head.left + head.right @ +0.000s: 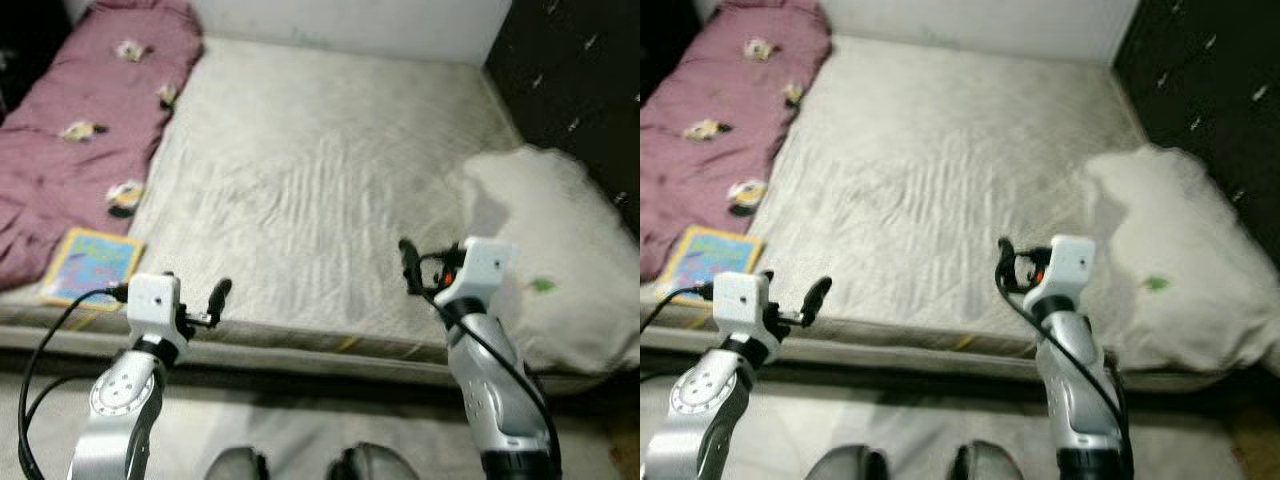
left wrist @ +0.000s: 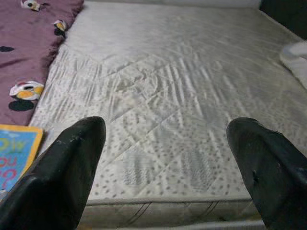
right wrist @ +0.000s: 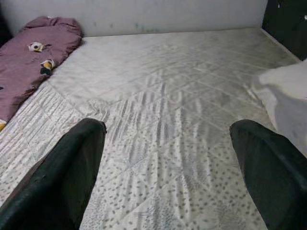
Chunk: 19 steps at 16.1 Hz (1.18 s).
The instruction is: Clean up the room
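Note:
A grey quilted mattress [image 1: 320, 170] lies before me. Along its left side is a crumpled purple blanket [image 1: 80, 130] with cartoon prints. A colourful children's book [image 1: 92, 265] rests at the near left corner, partly over the blanket's edge. A white pillow [image 1: 570, 260] sits on the right side. My left gripper [image 1: 205, 298] hovers open over the mattress's front edge, just right of the book, with nothing between its fingers [image 2: 72, 158]. My right gripper [image 1: 425, 265] is also open and empty, raised above the front edge, left of the pillow.
A dark panelled wall [image 1: 580, 70] borders the bed on the right and a white wall [image 1: 350, 20] runs behind it. My feet [image 1: 300, 465] stand on the floor close to the mattress's front edge.

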Available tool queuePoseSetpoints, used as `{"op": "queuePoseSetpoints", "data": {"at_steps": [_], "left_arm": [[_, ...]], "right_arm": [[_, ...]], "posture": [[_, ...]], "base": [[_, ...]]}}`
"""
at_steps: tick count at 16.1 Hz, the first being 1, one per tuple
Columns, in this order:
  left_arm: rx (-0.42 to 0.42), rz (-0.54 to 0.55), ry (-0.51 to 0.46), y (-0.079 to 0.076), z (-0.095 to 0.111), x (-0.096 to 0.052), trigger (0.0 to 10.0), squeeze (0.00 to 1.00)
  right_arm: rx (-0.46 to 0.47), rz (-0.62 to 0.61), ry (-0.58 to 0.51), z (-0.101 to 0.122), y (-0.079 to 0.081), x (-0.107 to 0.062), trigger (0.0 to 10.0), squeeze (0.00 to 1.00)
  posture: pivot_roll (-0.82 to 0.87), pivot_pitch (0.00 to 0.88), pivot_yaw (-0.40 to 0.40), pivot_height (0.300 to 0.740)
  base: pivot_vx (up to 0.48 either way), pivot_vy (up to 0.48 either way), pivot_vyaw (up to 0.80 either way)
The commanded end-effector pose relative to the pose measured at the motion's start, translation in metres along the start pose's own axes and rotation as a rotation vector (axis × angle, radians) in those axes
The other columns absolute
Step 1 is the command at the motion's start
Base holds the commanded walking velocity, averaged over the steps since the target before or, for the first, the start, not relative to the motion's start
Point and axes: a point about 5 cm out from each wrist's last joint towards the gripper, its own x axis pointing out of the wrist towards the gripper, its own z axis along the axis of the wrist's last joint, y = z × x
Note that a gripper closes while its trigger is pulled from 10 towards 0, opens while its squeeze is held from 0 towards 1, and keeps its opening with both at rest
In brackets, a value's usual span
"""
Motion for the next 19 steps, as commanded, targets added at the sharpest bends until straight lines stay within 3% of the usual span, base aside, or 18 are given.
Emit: {"op": "queuePoseSetpoints", "data": {"at_steps": [1, 6, 14, 19], "left_arm": [[-0.019, -0.045, -0.01, -0.0085, 0.0006, 0.0011, 10.0, 0.0], [-0.025, -0.088, -0.03, -0.0106, 0.0036, -0.0011, 10.0, 0.0], [-0.014, -0.072, -0.016, -0.0082, 0.002, -0.002, 10.0, 0.0], [-0.018, -0.067, -0.019, -0.0089, 0.0014, -0.0029, 10.0, 0.0]], "right_arm": [[-0.01, -0.037, 0.003, 0.0005, -0.0117, -0.0022, 10.0, 0.0], [-0.011, -0.031, 0.008, -0.0012, -0.0094, -0.0028, 10.0, 0.0], [-0.017, -0.033, 0.009, -0.0018, -0.0099, -0.0017, 10.0, 0.0], [-0.021, -0.034, 0.014, -0.0024, -0.0104, -0.0019, 10.0, 0.0]], "posture": [[0.02, 0.105, -0.05, 0.74], [0.02, 0.101, -0.05, 0.74], [0.03, 0.102, -0.05, 0.74], [0.03, 0.103, -0.052, 0.74]], "base": [[0.0, 0.48, 0.0], [0.29, 0.333, 0.0], [0.419, 0.0, 0.0], [0.0, 0.0, 0.0]]}}
